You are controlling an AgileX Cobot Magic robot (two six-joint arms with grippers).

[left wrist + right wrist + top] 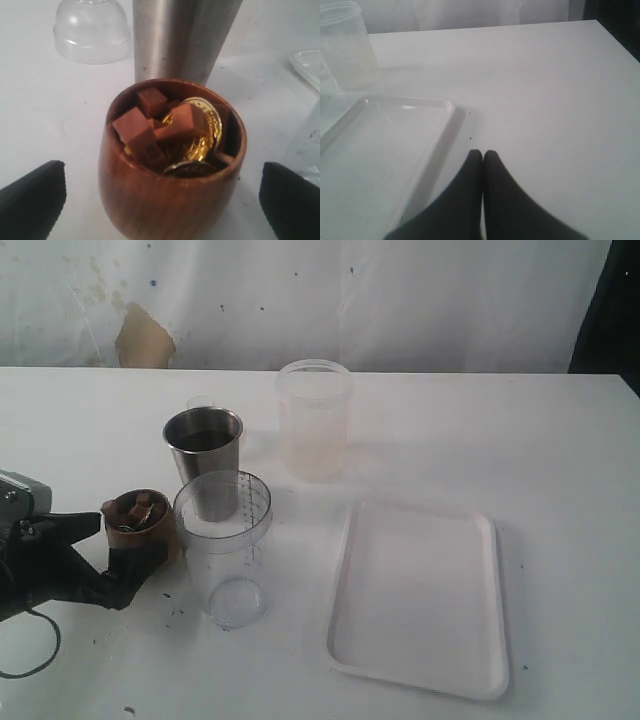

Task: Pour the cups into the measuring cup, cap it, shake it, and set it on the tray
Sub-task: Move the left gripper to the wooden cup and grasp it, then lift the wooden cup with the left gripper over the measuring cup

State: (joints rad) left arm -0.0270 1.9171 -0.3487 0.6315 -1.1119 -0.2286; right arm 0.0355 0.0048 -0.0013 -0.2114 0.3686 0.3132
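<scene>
The left claw (pixel 162 197) stands wide apart, a finger on each side of the small rounded brown wooden cup (pixel 150 215) without touching it. It looks placed to grip the cup for pouring into the clear graduated plastic measuring cup (pixel 225 550) just beside it. The right claw (pixel 482 156), fingers together, sits idle beside the flat white tray (pixel 380 160).

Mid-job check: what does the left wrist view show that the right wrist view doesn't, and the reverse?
Only the left wrist view: the wooden cup, holding brown cubes and gold coins, standing between the fingers of the open left hand, which are clear of it; the steel tumbler stands just behind it. Only the right wrist view: the frosted tub and the shut right hand over bare table. Both: the white table and the tray.
</scene>
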